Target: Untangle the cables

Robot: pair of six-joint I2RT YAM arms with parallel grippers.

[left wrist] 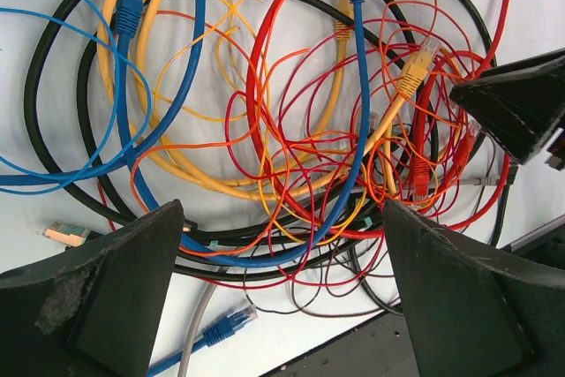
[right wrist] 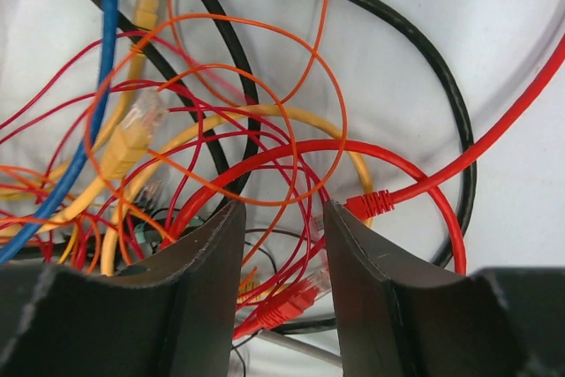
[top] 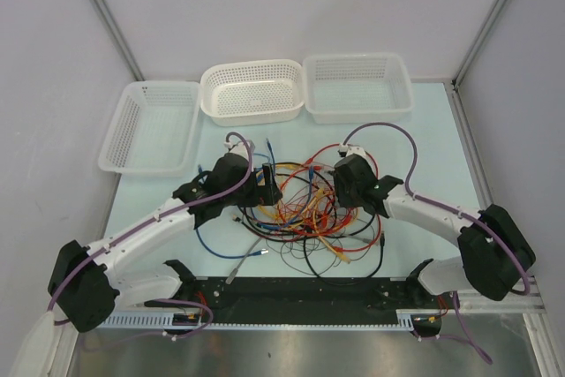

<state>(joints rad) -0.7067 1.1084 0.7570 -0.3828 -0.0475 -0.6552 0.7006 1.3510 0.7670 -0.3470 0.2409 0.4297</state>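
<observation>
The cables [top: 305, 211] lie in one tangled heap on the table between my two arms: red, orange, yellow, blue, black and grey loops with plug ends. My left gripper [top: 265, 187] hovers over the heap's left side. In the left wrist view it [left wrist: 282, 214] is open wide above blue, black and red strands [left wrist: 265, 258]; a blue plug [left wrist: 225, 324] lies below. My right gripper [top: 340, 184] is over the heap's right side. In the right wrist view it [right wrist: 282, 214] is narrowly open, with thin red wires and a red plug [right wrist: 296, 297] in the gap, not clamped.
Three white perforated baskets stand at the back: left [top: 152, 125], middle [top: 253, 92], right [top: 357, 86]. A black strip [top: 300, 293] runs along the near table edge. Loose blue and grey cable ends [top: 243, 262] trail toward it.
</observation>
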